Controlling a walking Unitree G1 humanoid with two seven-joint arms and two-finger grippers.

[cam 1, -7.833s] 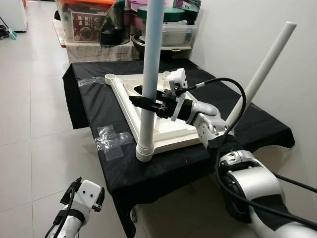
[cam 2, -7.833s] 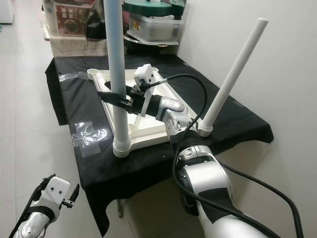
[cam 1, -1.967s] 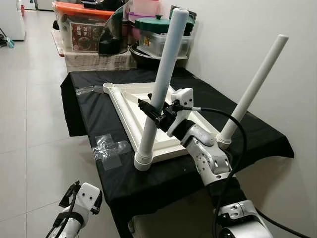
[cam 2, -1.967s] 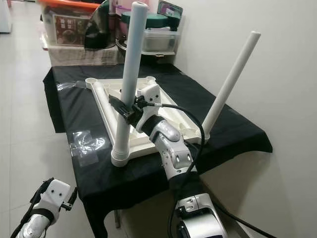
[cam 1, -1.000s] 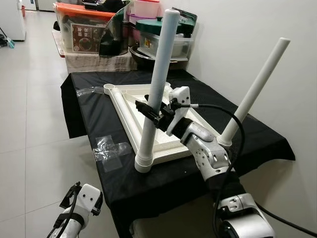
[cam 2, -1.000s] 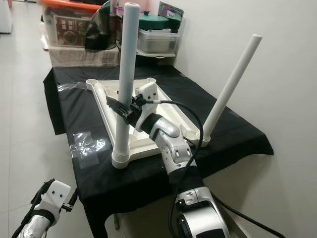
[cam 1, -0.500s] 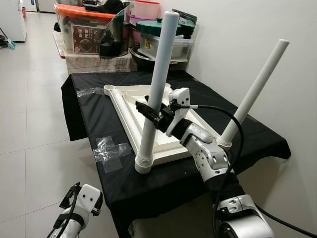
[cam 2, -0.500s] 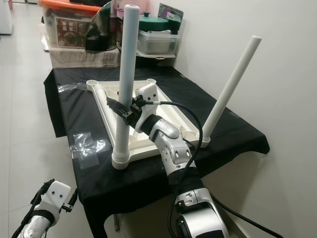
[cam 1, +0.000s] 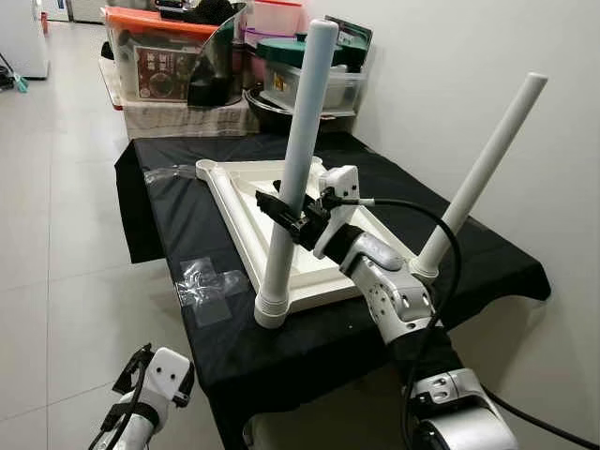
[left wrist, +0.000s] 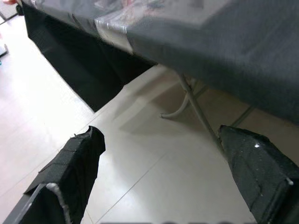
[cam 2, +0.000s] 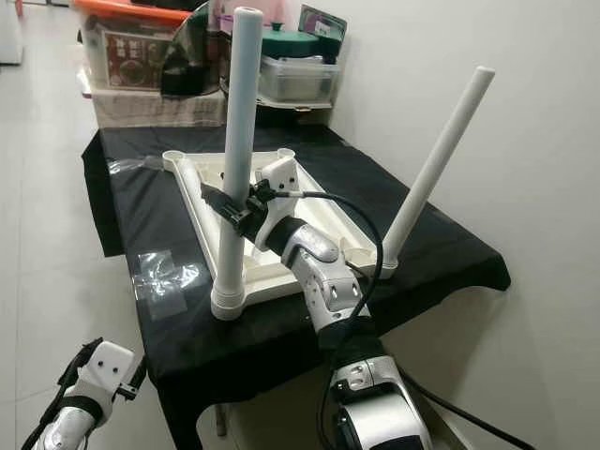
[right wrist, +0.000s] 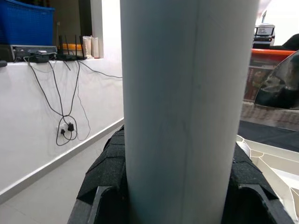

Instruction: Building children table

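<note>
Less upright now than at first, the near leg leans off toward the wall at the front corner of the upturned tabletop [cam 1: 242, 211], and the head camera has pulled back a touch since the earliest view. That white tabletop lies upside down on the black-draped bench [cam 1: 323, 337], one leg rising from its near corner socket and a second leg [cam 1: 478, 173] slanting up from the right corner, its tip close to the wall.

Right pincer [cam 1: 281, 212] is clamped on the near leg about midway up its length; the right wrist view shows the black pads [right wrist: 106, 172] pressed to either side of the tube. So the leg's long axis runs mostly up and down, square across the fingers, and its foot sits below the grip, in the socket. That is what the next push turns on: down along the tube, I'd judge. Whether the foot is fully seated is hard to tell from here.

Left pincer [cam 1: 134, 370] hangs low beside the bench, fingers spread wide and holding nothing, over the tiled floor [left wrist: 140, 154]. Clear tape [cam 1: 208, 279] glints on the cloth near the socket.
</note>
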